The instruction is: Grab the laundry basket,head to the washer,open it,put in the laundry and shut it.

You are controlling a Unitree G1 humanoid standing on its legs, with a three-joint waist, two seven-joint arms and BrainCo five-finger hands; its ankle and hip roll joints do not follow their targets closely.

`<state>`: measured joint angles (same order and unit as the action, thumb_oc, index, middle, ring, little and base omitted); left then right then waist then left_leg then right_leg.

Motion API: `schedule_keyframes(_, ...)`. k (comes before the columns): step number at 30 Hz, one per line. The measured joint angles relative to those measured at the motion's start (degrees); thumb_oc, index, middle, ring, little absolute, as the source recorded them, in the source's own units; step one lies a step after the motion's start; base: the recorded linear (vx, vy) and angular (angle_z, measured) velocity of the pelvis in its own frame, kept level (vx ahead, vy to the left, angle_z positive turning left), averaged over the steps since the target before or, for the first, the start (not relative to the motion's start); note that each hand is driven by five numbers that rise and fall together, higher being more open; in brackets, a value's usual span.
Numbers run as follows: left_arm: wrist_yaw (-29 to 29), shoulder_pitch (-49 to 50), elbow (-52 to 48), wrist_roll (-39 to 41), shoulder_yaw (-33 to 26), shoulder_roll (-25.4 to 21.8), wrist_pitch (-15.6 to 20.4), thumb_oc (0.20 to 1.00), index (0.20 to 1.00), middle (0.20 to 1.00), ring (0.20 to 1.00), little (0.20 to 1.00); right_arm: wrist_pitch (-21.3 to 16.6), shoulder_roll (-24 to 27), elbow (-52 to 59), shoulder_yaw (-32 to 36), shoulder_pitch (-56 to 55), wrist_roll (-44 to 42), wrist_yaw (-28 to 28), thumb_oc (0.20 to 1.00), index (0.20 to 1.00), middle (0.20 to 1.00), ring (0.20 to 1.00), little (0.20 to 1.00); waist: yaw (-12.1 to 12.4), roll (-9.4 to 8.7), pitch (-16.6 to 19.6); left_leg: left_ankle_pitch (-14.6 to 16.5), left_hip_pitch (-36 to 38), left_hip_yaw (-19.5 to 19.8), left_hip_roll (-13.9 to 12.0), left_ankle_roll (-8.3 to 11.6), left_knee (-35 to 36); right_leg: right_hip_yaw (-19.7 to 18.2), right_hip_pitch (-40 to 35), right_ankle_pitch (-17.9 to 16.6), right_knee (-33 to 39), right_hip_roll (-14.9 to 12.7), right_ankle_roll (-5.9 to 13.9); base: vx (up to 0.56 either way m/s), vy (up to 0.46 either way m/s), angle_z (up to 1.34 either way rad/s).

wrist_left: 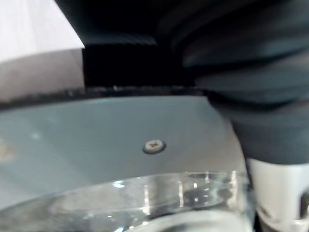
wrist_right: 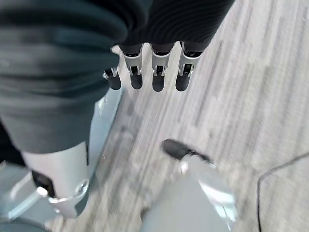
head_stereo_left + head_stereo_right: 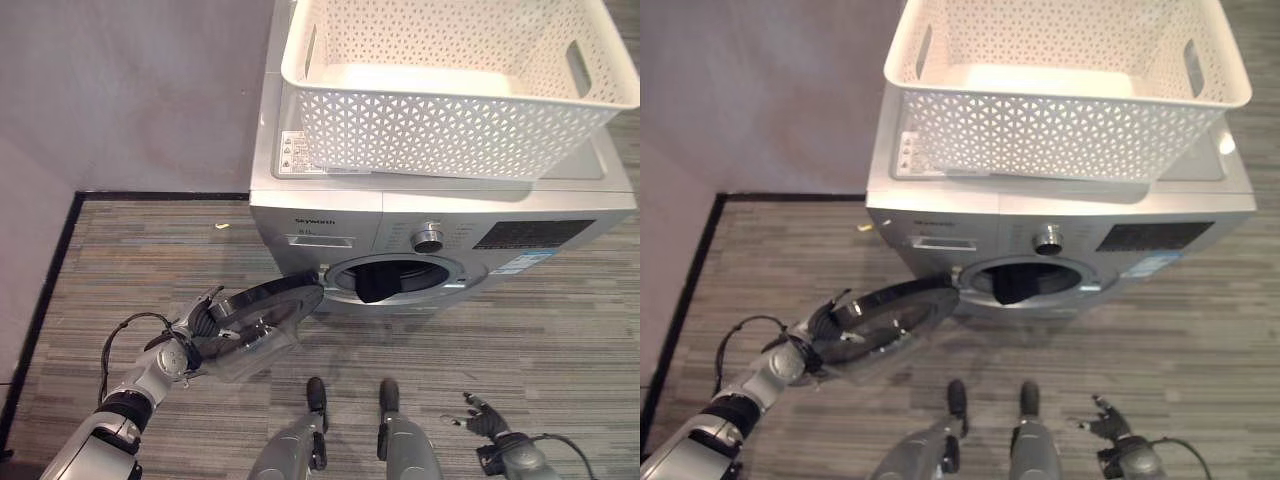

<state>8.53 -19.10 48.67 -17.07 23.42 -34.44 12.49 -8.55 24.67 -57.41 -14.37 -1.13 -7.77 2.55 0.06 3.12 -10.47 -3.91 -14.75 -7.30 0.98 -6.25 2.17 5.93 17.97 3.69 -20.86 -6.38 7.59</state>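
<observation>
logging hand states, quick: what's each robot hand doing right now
Left robot hand: on the edge of the open washer door; grip cannot be told.
Right robot hand: open, fingers relaxed, holding nothing, hanging low over the floor.

Each arm is silver-grey, jointed in rounded metal segments with a dark band near the forearm. The left robot hand (image 3: 196,336) wears a dark ribbed cover over its back and wrist, with slim silver fingers ending in dark tips. The right robot hand (image 2: 153,67) has the same black ribbed cover, and below it a row of silver fingers (image 2: 159,65) with small visible fittings and rounded black tips; pale grey casing sits beside the cover.
</observation>
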Motion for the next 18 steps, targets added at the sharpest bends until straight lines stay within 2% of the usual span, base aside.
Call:
schedule_keyframes(2, 0.18, 1.97, -0.89, -1.12, -1.25, -0.42, 0.05, 1.000, 1.000, 1.000, 1.000, 1.000, -0.01, -1.15, 0.59, -0.36, -0.58, 0.40, 0.17, 1.000, 1.000, 1.000, 1.000, 1.000, 1.56, -2.62, 1.68, -1.45, 1.28, -2.67, -0.31, -1.02, 1.22, -0.57, -4.61, 4.38, -1.88, 0.49, 1.25, -0.09, -0.040, -0.32)
schedule_keyframes(5, 0.34, 2.66, -0.39, -1.63, -2.26, -1.39, -0.79, 1.000, 1.000, 1.000, 1.000, 1.000, 0.65, -0.97, 6.49, -2.41, -0.94, 1.04, 0.18, 1.000, 1.000, 1.000, 1.000, 1.000, 2.06, -4.33, 2.81, -1.74, 1.55, -3.92, -0.29, -0.39, 1.29, -1.18, -8.88, 6.46, 1.53, 0.54, 2.42, -0.08, -0.092, -0.22)
schedule_keyframes(6, 0.38, 2.94, -0.33, -1.60, -2.54, -1.79, -1.37, 1.000, 1.000, 1.000, 1.000, 1.000, 0.34, -0.88, 10.21, -2.63, -1.93, 1.99, 0.37, 1.000, 1.000, 1.000, 1.000, 1.000, 2.49, -5.48, 3.44, -2.16, 1.48, -4.36, -0.06, 0.26, 1.48, -2.37, -10.52, 6.65, 6.58, 0.86, 1.83, -0.13, -0.175, -0.20)
schedule_keyframes(7, 0.44, 3.08, 0.00, -1.59, -2.97, -2.45, -2.21, 1.000, 1.000, 1.000, 1.000, 1.000, -0.48, -1.21, 12.68, -2.73, -2.09, 2.01, 0.44, 1.000, 1.000, 1.000, 1.000, 1.000, 2.14, -6.86, 3.99, -2.54, 1.38, -4.41, 0.77, 1.08, 1.59, -3.61, -13.45, 6.30, 14.55, 0.65, 1.35, -0.18, -0.211, -0.15)
schedule_keyframes(8, 0.57, 3.19, 0.66, -1.53, -4.11, -1.68, -3.71, 1.000, 1.000, 1.000, 1.000, 1.000, -0.13, -0.89, 13.26, -2.67, -1.78, 2.48, 0.42, 1.000, 1.000, 1.000, 1.000, 1.000, 2.35, -6.70, 4.57, -4.08, 1.18, -3.79, 0.28, 2.74, 1.78, -3.01, -15.05, 5.34, 18.54, 1.65, -0.64, -0.29, -0.304, 0.17)
schedule_keyframes(9, 1.02, 3.38, 0.37, -1.45, -5.61, -1.05, -4.34, 1.000, 1.000, 1.000, 1.000, 1.000, -0.35, -0.14, 14.62, -2.78, -3.01, 3.45, 0.43, 1.000, 1.000, 1.000, 1.000, 1.000, 1.75, -6.47, 4.86, -4.10, -0.38, -2.34, 0.02, 3.19, 0.39, -2.73, -15.22, 5.02, 19.80, 2.17, -1.35, -0.28, -0.263, 0.32)
schedule_keyframes(10, 1.68, 3.37, 0.27, -1.45, -5.93, -0.99, -4.64, 1.000, 1.000, 1.000, 1.000, 1.000, -0.41, 0.12, 14.99, -3.06, -3.12, 4.23, 0.47, 1.000, 1.000, 1.000, 1.000, 1.000, 1.33, -6.45, 4.80, -4.23, -1.34, -1.29, -0.50, 3.55, -0.30, -1.99, -15.07, 4.31, 20.19, 2.61, -2.40, -0.29, -0.275, 0.41)
schedule_keyframes(11, 2.39, 3.09, -0.92, -1.18, -6.04, -1.33, -4.96, 1.000, 1.000, 1.000, 1.000, 1.000, -0.34, 1.63, 16.04, -4.05, -3.90, 5.42, 0.69, 1.000, 1.000, 1.000, 1.000, 1.000, 1.33, -6.19, 4.21, -5.30, -2.96, 0.16, -1.79, 4.80, -1.34, -1.87, -13.77, 4.13, 18.93, 4.88, -2.89, -0.28, -0.279, 0.43)
schedule_keyframes(13, 2.68, 1.73, -1.41, -0.84, -6.36, -1.29, -4.92, 1.000, 1.000, 1.000, 1.000, 1.000, -0.52, 3.39, 17.28, -4.18, -5.05, 6.48, 1.30, 1.000, 1.000, 1.000, 1.000, 1.000, 1.31, -6.21, 3.35, -6.38, -4.52, 2.88, -2.62, 6.35, -1.70, -0.55, -13.00, 4.31, 18.71, 5.73, -4.62, -0.30, -0.257, 0.37)
schedule_keyframes(14, 2.77, 1.21, -1.40, -0.69, -6.09, -1.22, -4.79, 1.000, 1.000, 1.000, 1.000, 1.000, -0.57, 4.34, 17.08, -4.17, -5.26, 6.54, 1.34, 1.000, 1.000, 1.000, 1.000, 1.000, 1.51, -5.94, 2.61, -7.23, -4.89, 4.26, -3.74, 7.44, -1.83, -0.27, -12.68, 4.04, 18.16, 7.54, -4.93, -0.38, -0.272, 0.39)
schedule_keyframes(15, 3.32, -0.98, -1.61, 0.48, -5.69, -1.25, -4.61, 1.000, 1.000, 1.000, 1.000, 1.000, -1.29, 6.01, 17.65, -4.08, -5.47, 6.53, 1.34, 1.000, 1.000, 1.000, 1.000, 1.000, 1.59, -5.80, 1.45, -10.49, -7.33, 7.42, -4.62, 11.87, -1.96, 0.75, -9.87, 4.33, 15.76, 8.85, -5.66, -0.41, -0.229, 0.48)
schedule_keyframes(16, 3.94, -2.94, -2.40, 0.87, -5.73, -1.33, -4.56, 1.000, 1.000, 1.000, 1.000, 1.000, -1.65, 6.86, 17.90, -3.88, -5.43, 6.44, 1.34, 1.000, 1.000, 1.000, 1.000, 1.000, 1.67, -6.36, 0.32, -14.30, -8.84, 10.87, -4.53, 15.75, -0.96, 1.73, -8.21, 4.23, 14.88, 9.15, -7.72, -0.31, -0.149, 0.67)
schedule_keyframes(17, 4.41, -6.12, -2.84, 0.85, -5.95, -2.03, -4.57, 1.000, 1.000, 1.000, 1.000, 1.000, -1.67, 7.87, 17.42, -4.16, -5.28, 6.42, 1.37, 1.000, 1.000, 1.000, 1.000, 1.000, 1.68, -8.38, -0.87, -16.67, -9.96, 14.89, -4.32, 16.78, 0.27, 4.47, -5.86, 2.39, 14.88, 7.72, -11.28, -0.24, -0.050, 0.62)
schedule_keyframes(18, 4.61, -7.67, -2.73, 0.88, -6.19, -2.53, -4.92, 1.000, 1.000, 1.000, 1.000, 1.000, -1.70, 7.97, 17.44, -3.97, -5.14, 6.41, 1.36, 1.000, 1.000, 1.000, 1.000, 1.000, 1.17, -10.24, -1.69, -12.51, -10.43, 13.84, -3.31, 15.78, -4.41, 4.56, -5.57, 1.04, 15.47, 6.54, -12.12, -0.23, -0.016, 0.63)
